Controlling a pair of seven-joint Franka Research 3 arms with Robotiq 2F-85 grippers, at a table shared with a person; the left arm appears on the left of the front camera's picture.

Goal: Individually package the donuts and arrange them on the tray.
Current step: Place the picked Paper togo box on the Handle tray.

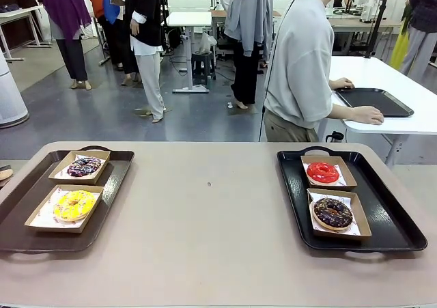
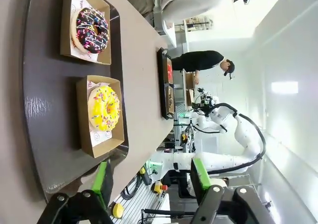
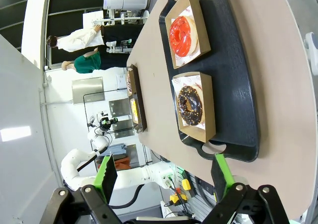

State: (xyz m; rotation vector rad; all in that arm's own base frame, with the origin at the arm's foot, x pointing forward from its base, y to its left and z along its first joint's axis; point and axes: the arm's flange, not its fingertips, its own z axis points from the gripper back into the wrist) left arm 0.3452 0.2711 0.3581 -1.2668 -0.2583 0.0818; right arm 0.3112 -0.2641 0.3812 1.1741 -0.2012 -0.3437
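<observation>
- On the table (image 1: 212, 212) shared with the person, two dark trays sit at opposite ends, each carrying two donuts in their own brown paper boats.
- The left tray (image 1: 27, 212) holds the purple sprinkled donut (image 1: 84, 166) in the far boat and the yellow donut (image 1: 74, 205) in the near one; the boats lie just beside each other in a line.
- The right tray (image 1: 389, 219) holds the red donut (image 1: 322, 173) farther from the robot and the chocolate sprinkled donut (image 1: 332, 213) nearer, also one per boat.
- Each donut rests on printed paper inside its boat, which suggests the individual packaging is done and the pairs are laid out so neither crowds the other.
- The left gripper (image 2: 151, 182) hangs off the near end of its tray, jaws spread with nothing between them.
- The right gripper (image 3: 164, 177) hovers likewise beyond the near handle of its tray, jaws released and empty.
- The person (image 1: 300, 62) stands at the far side, turned to another table with both hands on it, apart from the donuts.
- Judged from this layout, the task looks close to finished.
</observation>
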